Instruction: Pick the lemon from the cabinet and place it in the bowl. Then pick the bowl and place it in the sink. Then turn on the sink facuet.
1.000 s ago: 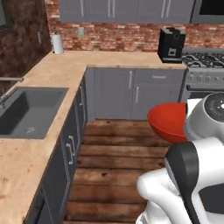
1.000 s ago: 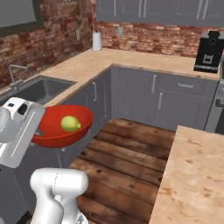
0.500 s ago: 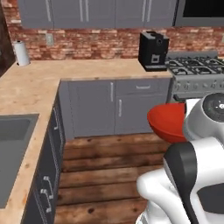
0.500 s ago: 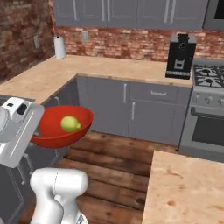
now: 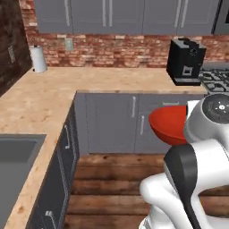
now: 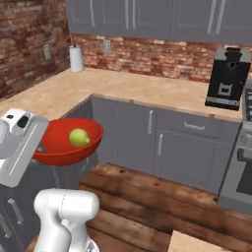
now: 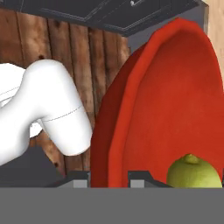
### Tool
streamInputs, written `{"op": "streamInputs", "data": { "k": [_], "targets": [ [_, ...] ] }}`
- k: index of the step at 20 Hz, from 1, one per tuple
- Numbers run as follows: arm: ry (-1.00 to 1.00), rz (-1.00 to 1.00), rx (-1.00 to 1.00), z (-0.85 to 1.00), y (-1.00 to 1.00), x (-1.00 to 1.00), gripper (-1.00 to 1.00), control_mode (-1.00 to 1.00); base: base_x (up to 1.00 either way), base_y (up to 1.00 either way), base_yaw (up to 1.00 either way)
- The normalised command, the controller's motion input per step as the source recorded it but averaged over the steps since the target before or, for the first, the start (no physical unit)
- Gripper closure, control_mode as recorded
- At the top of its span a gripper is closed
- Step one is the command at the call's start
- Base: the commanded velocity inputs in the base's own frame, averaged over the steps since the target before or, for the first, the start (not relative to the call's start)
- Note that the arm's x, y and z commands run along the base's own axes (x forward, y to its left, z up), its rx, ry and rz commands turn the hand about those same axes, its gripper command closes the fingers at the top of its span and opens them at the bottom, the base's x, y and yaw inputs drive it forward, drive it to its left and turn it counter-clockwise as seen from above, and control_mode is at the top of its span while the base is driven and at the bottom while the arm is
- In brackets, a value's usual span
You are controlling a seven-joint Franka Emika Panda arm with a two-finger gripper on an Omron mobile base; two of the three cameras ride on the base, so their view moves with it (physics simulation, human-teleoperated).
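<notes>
The red bowl (image 6: 66,142) is held in the air at the near left, above the wooden floor (image 6: 147,206), its rim against the white hand of the arm. The lemon (image 6: 78,137) lies inside the bowl. Behind it, the L-shaped wooden bench (image 6: 123,91) runs along the brick wall, over grey base cabinets (image 6: 162,142). A white paper-towel roll (image 6: 76,58) stands at the far left corner. A black coffee machine (image 6: 227,78) stands on the bench at the right.

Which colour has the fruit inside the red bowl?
Yellow-green. The lemon shows best in the right base view, lying in the bowl.
</notes>
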Motion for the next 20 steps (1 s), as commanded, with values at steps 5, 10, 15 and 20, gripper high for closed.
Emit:
{"op": "streamInputs", "data": {
  "k": [5, 10, 15, 20],
  "targets": [
    [0.00, 0.00, 0.00, 0.00, 0.00, 0.00, 1.00, 1.00, 0.61, 0.00, 0.62],
    [0.00, 0.00, 0.00, 0.00, 0.00, 0.00, 1.00, 1.00, 0.49, 0.00, 0.65],
    [0.00, 0.00, 0.00, 0.00, 0.00, 0.00, 1.00, 1.00, 0.62, 0.00, 0.61],
    [0.00, 0.00, 0.00, 0.00, 0.00, 0.00, 1.00, 1.00, 0.69, 0.00, 0.56]
  ]
}}
